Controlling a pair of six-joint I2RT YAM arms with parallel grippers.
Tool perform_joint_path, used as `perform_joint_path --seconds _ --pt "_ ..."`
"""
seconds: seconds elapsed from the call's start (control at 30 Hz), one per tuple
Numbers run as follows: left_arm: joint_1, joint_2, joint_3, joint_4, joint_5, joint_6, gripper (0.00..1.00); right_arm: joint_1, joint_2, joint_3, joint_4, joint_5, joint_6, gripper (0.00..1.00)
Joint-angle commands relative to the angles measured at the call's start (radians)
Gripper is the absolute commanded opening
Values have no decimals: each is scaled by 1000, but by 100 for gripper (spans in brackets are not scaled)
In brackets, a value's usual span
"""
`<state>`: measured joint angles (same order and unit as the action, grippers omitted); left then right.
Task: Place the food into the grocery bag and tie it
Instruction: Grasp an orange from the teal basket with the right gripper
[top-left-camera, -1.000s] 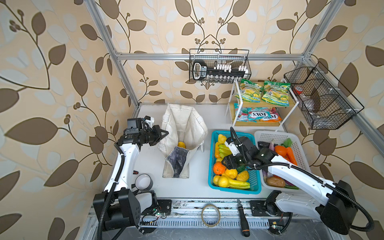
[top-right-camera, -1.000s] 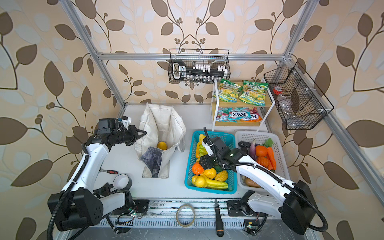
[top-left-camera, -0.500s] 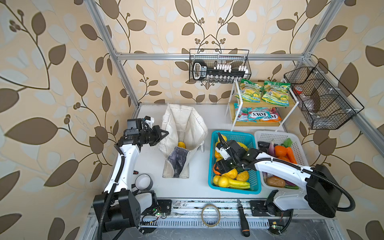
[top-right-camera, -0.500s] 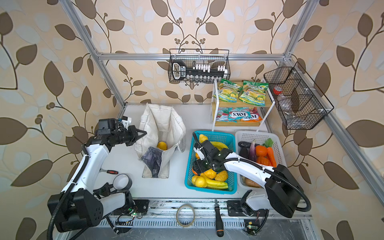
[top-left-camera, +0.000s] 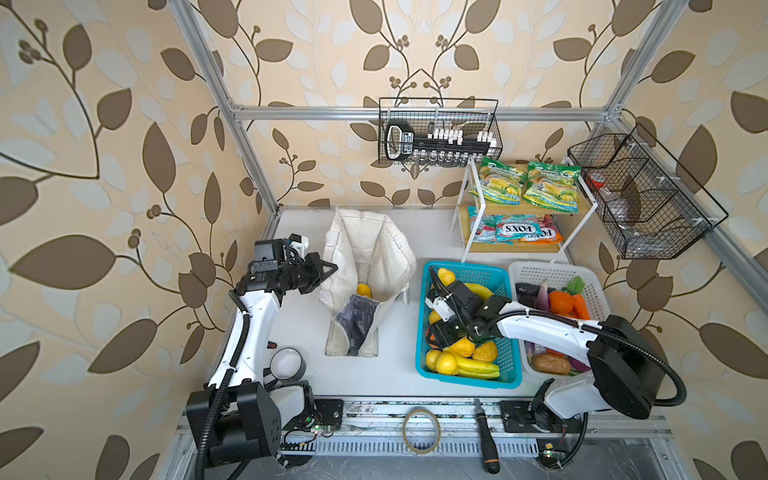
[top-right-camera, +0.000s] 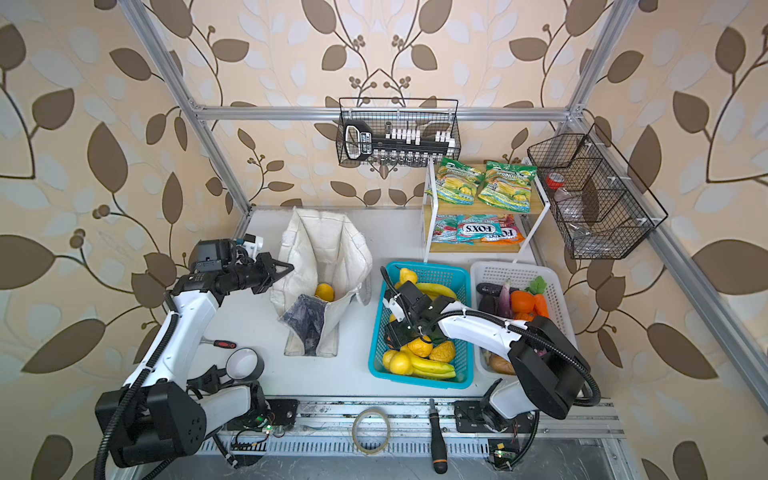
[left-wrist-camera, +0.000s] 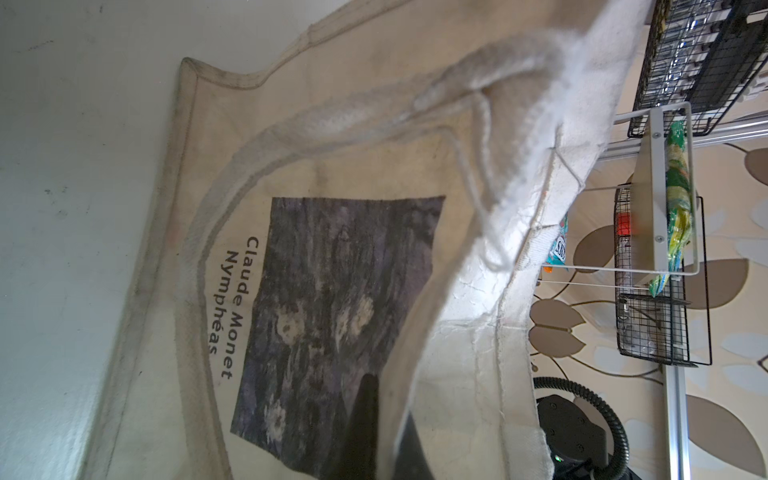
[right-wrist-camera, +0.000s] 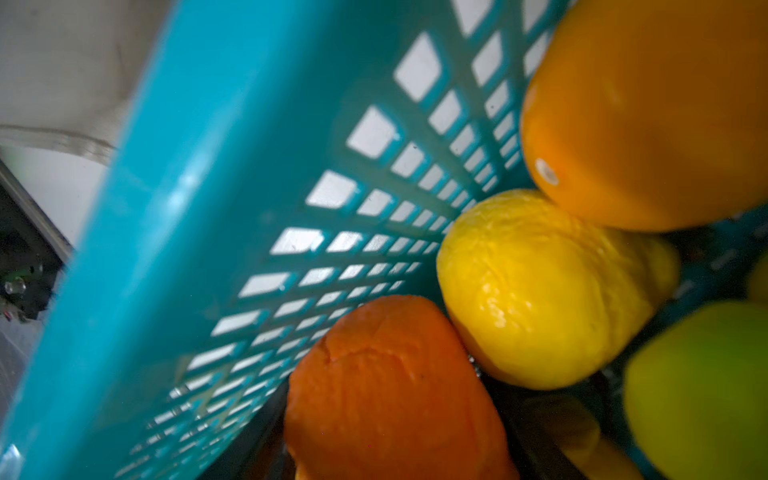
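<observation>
Down in blue basket (top-left-camera: 467, 266), squaring right gripper (top-left-camera: 442, 334) (closure unclear) on orange fruit (right-wrist-camera: 390, 386); bracing grocery bag (top-left-camera: 374, 249) rim with clenched left gripper (top-left-camera: 331, 269).

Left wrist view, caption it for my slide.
Left gripper pinches the rim of the tote bag, Monet print facing the camera.

In both top views the right gripper (top-left-camera: 441, 332) is sunk among fruit in the blue basket (top-left-camera: 469, 266), its jaws hidden under the wrist. The right wrist view shows a deep-orange fruit (right-wrist-camera: 390, 395) blurred and cut by the edge. Fabric of the grocery bag (left-wrist-camera: 457, 311) covers most of the left wrist view.
</observation>
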<state>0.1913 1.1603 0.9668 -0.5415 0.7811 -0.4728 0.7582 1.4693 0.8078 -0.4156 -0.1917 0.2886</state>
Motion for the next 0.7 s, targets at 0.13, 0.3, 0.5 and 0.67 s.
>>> perform_joint_path --seconds 0.13,0.3,0.5,0.67 --pt "6 -28 -7 -2 29 11 0 4 -78 47 -41 -22 -8 51" --pt "7 -31 -10 -3 29 14 0 -5 -178 80 -111 18 -15 51" --pt "5 -30 -8 0 30 10 0 -49 -266 152 -188 63 -28 51" --pt "6 -25 -10 9 33 2 0 -67 -262 324 -247 89 -50 54"
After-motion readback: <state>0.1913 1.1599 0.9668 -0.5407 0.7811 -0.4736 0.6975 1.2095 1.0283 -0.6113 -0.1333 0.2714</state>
